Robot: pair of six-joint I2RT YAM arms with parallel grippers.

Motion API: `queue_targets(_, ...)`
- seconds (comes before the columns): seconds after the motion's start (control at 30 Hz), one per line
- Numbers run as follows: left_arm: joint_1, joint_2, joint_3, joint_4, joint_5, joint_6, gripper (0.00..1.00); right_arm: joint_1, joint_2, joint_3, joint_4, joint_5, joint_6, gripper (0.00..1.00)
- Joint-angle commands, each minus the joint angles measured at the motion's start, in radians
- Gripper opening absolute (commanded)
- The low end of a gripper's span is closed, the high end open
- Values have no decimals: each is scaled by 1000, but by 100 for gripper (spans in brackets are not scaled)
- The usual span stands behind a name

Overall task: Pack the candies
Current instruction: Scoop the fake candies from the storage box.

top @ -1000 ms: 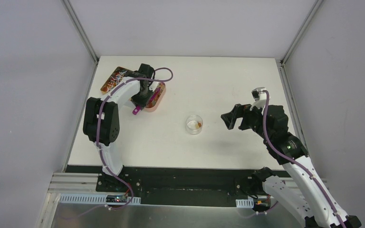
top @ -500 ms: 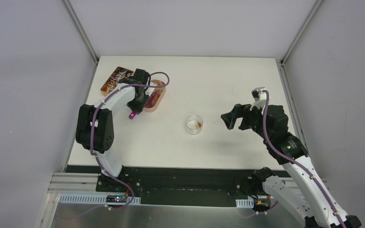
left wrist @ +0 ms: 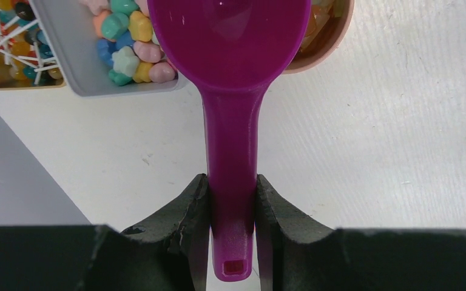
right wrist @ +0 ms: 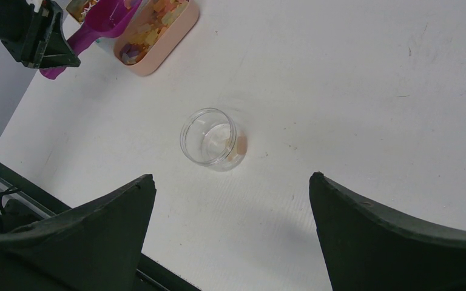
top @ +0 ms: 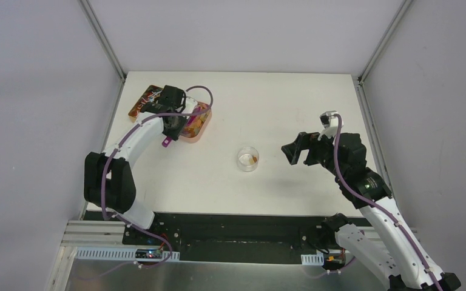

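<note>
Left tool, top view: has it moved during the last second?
Yes. The left tool, gripping the magenta scoop, shifted left, away from the clear jar.

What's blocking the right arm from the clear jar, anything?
Probably nothing, so yes. The right end effector is open and empty, and the clear jar stands alone ahead of it, nothing between.

all three views bright and evenly lit, diffuse light from overhead. white table (top: 279, 103) close to overexposed, surface texture legible only in the wrist views. shadows soft: a faint one on the table under the right arm in the top view, another near the clear jar (right wrist: 209, 144). magenta scoop (left wrist: 230, 36) shows small glints on its bowl; it and the candies (left wrist: 127, 54) are sharp. left gripper (left wrist: 232, 182) and right gripper (right wrist: 232, 177) read near-black, detail crushed, edges slightly soft. frame posts lean outward in the top view
</note>
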Motion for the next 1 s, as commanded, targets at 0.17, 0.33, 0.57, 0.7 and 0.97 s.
queue_targets(0.17,-131,-172,14,-18,-93,69,0,-3,-16,14,39,20,-8,100)
queue_targets(0.33,-251,-195,55,-90,-165,75,0,-2,-23,28,40,19,1,100)
queue_targets(0.57,-399,-200,86,-177,-171,90,0,-3,-27,37,30,41,1,100)
queue_targets(0.7,-469,-189,98,-232,-174,91,0,-1,-33,42,16,55,-4,100)
queue_targets(0.97,-582,-119,187,-396,-217,44,0,-3,-51,55,-13,112,-29,100)
